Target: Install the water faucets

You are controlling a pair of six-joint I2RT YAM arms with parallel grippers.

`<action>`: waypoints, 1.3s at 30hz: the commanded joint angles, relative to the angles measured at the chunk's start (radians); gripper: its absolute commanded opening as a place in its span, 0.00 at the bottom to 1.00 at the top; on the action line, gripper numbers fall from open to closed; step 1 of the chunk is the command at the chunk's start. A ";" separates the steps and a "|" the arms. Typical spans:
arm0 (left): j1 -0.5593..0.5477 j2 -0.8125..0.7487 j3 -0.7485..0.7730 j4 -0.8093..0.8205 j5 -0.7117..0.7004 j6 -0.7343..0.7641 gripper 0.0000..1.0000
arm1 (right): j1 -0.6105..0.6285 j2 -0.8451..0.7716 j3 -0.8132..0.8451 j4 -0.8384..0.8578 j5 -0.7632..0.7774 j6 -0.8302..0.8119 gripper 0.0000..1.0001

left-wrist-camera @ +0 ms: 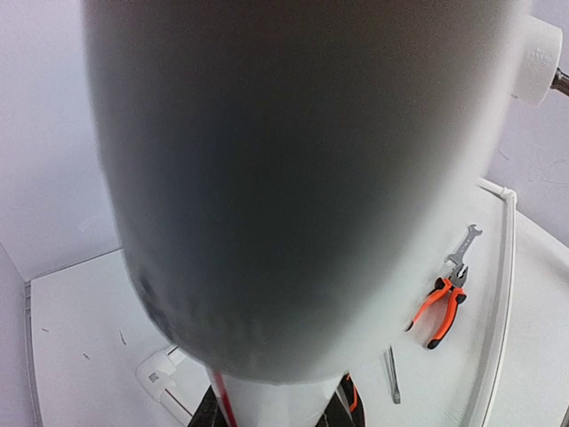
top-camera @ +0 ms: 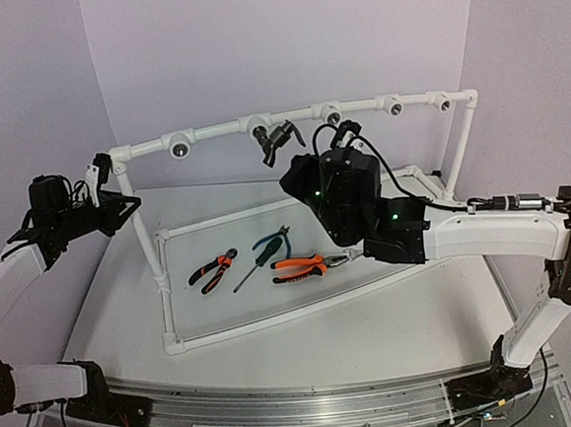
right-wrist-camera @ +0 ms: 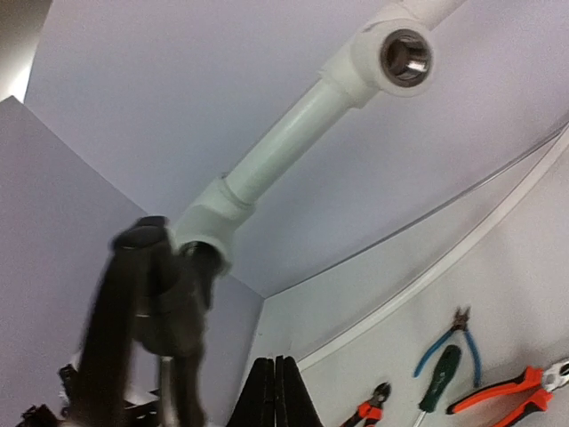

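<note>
Black water faucet (top-camera: 278, 141): at a tee fitting (top-camera: 259, 127), upper centre of the white pipe frame (top-camera: 215, 132). Right gripper (right-wrist-camera: 276, 374): jaws pressed together, empty, just below and right of the faucet. Left gripper (top-camera: 131, 201): jaws clamped on the frame's left post, upper left.

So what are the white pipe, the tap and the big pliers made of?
Pipe: probably plastic, plain white, smooth, with chunky moulded joints. Tap: black, maybe plastic or coated metal; too small to tell. Big pliers: grey metal nose, rubbery-looking orange-and-black grips.
</note>
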 commanded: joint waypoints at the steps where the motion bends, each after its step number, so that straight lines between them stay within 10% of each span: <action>1: -0.011 0.047 -0.053 -0.240 -0.086 -0.051 0.00 | -0.022 -0.004 0.011 -0.147 0.067 -0.115 0.00; 9: -0.013 0.047 -0.055 -0.230 -0.092 -0.041 0.00 | -0.022 -0.139 -0.085 -0.179 -0.017 -0.387 0.23; 13: -0.014 0.047 -0.052 -0.226 -0.100 -0.025 0.00 | -0.013 -0.191 0.047 -0.519 -0.020 -0.754 0.45; 22: -0.016 0.042 -0.039 -0.215 -0.103 -0.003 0.00 | 0.152 -0.105 0.246 -0.430 0.197 -2.075 0.94; 39: -0.019 0.034 -0.033 -0.183 -0.083 0.006 0.00 | 0.069 0.214 0.660 -0.765 0.061 -2.521 0.92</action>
